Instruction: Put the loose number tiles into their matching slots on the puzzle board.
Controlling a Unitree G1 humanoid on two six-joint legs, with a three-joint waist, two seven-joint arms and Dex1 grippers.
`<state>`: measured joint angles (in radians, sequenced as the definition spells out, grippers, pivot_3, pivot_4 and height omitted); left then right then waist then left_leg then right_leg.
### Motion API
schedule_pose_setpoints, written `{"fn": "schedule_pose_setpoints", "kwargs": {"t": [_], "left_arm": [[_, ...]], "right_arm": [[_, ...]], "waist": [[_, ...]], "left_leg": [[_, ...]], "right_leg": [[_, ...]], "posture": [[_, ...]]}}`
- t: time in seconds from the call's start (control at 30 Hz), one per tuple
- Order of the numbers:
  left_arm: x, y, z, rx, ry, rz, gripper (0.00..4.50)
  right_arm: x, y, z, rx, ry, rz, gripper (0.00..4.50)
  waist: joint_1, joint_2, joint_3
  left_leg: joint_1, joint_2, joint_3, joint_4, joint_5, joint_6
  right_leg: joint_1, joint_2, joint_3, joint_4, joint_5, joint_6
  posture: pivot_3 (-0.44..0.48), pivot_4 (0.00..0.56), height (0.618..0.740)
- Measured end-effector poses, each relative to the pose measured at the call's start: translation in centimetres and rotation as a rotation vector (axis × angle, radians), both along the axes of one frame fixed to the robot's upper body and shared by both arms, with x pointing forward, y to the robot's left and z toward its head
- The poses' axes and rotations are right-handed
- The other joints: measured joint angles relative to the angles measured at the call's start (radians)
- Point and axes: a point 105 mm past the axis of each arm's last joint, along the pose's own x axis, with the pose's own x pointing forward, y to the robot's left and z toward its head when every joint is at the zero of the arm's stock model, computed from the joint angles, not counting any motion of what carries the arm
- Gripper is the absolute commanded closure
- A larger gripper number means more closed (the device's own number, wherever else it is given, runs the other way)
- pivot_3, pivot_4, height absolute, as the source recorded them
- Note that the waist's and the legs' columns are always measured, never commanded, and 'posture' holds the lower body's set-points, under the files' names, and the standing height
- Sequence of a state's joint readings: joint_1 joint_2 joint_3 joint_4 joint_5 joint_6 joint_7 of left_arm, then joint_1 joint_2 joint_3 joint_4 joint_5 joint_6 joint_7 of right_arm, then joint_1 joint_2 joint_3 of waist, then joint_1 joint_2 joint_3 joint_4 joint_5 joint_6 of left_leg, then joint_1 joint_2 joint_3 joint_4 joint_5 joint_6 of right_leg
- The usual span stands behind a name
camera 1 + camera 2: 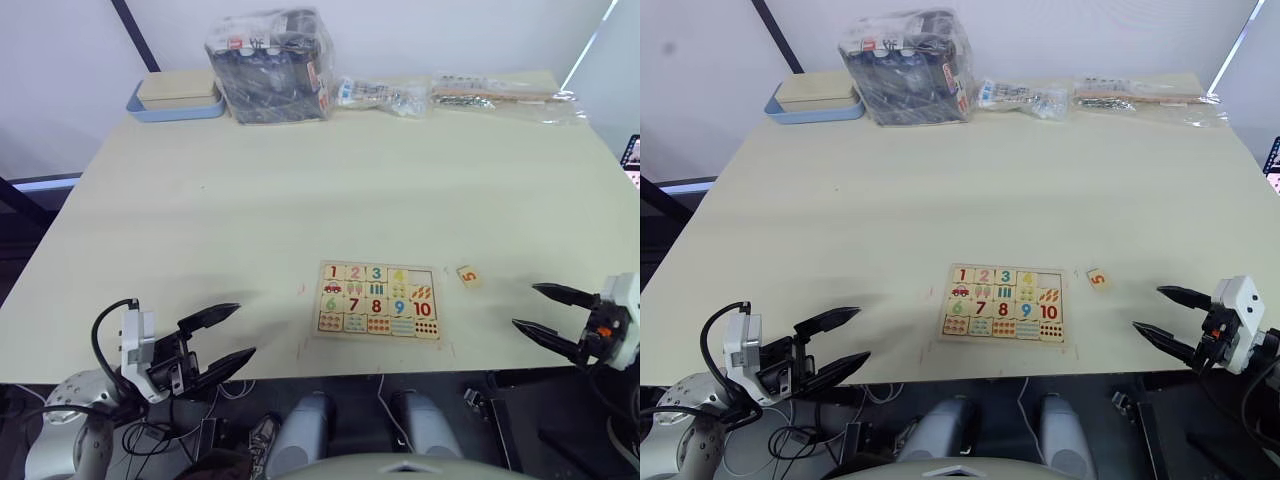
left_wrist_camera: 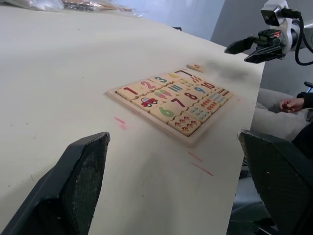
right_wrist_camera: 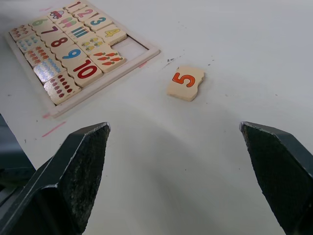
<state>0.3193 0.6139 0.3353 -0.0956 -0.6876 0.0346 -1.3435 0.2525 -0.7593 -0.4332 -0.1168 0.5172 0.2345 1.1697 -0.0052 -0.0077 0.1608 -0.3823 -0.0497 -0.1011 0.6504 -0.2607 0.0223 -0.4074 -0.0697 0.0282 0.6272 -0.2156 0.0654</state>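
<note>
My right gripper (image 1: 1175, 318) and left gripper (image 1: 832, 341) both hang spread wide with nothing in them at the table's (image 1: 250, 200) near edge. The puzzle board (image 1: 379, 300) lies between them, tiles 1–4 seated. The 5 tile (image 3: 185, 83) lies loose just beside the board's bare slot (image 3: 133, 44), at its 3 o'clock.

L gripper (image 1: 228, 337): two black tapered fingers w/ pointed tips, matte, slightly textured pads (image 2: 80, 188). Behind them a white boxy wrist block, black cable looping up over it, silver-grey rounded forearm shell further back. R gripper (image 1: 548, 312): same black finger pair, white wrist housing behind, small orange/red detail on the dark section just behind the fingers, black cable trailing off the back.
</note>
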Motion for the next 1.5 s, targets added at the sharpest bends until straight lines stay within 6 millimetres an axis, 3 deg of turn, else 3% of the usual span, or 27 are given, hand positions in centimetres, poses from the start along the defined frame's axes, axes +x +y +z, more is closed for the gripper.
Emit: {"fn": "schedule_pose_setpoints", "kwargs": {"t": [0.23, 0.43, 0.63, 0.77, 0.93, 1.13, 1.5], "left_arm": [[0.2, 0.1, 0.0, -0.002, -0.006, -0.001, 0.00], [0.6, -0.3, 0.0, 0.005, -0.020, -0.029, 0.00], [0.4, -0.5, 0.1, 0.003, -0.008, -0.075, 0.00], [0.6, -0.9, 1.3, -0.011, -0.035, -0.130, 0.00], [1.0, -1.4, 2.7, -0.020, -0.074, -0.176, 0.00], [1.3, -1.3, 3.6, -0.013, -0.092, -0.192, 0.00], [0.6, -0.8, 3.5, -0.022, -0.077, -0.199, 0.00]], "right_arm": [[0.1, 0.1, 0.1, -0.002, -0.008, 0.007, 0.05], [1.8, 0.5, 1.5, -0.040, -0.055, 0.080, 0.05], [3.8, 2.0, 3.0, -0.136, -0.066, 0.281, 0.05], [5.7, 2.8, 4.1, -0.222, -0.122, 0.427, 0.05], [7.1, 4.1, 2.6, -0.260, -0.069, 0.601, 0.05], [9.2, 4.4, 1.7, -0.359, -0.088, 0.672, 0.05], [10.8, 5.0, -0.2, -0.480, -0.059, 0.760, 0.05]], "waist": [[0.000, 0.000, 0.000], [-0.002, 0.000, 0.000], [-0.007, 0.000, 0.000], [-0.007, 0.000, 0.000], [-0.007, 0.000, 0.000], [-0.011, 0.001, 0.001], [-0.010, 0.001, 0.001]], "left_leg": [[0.000, 0.000, 0.000, 0.000, 0.000, 0.000], [0.000, 0.000, 0.000, 0.000, 0.000, 0.000], [0.001, 0.000, 0.001, 0.000, 0.000, 0.000], [0.000, 0.001, 0.001, 0.000, 0.000, 0.000], [0.000, 0.000, 0.001, 0.000, 0.000, 0.000], [0.001, 0.001, 0.002, 0.000, 0.000, 0.000], [0.001, 0.001, 0.003, -0.001, 0.001, -0.001]], "right_leg": [[0.000, 0.000, 0.000, 0.000, 0.000, 0.000], [0.000, 0.001, 0.000, 0.000, 0.000, 0.000], [0.000, 0.001, 0.000, 0.000, 0.000, 0.000], [0.000, 0.001, 0.000, 0.000, 0.000, 0.000], [0.000, 0.001, 0.000, 0.000, 0.000, 0.000], [-0.001, 0.001, 0.000, 0.000, 0.000, 0.000], [-0.001, 0.000, 0.001, 0.000, 0.000, 0.000]], "posture": [[0.000, 0.150, 0.740], [0.000, 0.150, 0.740], [0.000, 0.150, 0.740], [0.000, 0.150, 0.740], [0.000, 0.150, 0.740], [0.000, 0.150, 0.740], [0.000, 0.150, 0.740]]}}
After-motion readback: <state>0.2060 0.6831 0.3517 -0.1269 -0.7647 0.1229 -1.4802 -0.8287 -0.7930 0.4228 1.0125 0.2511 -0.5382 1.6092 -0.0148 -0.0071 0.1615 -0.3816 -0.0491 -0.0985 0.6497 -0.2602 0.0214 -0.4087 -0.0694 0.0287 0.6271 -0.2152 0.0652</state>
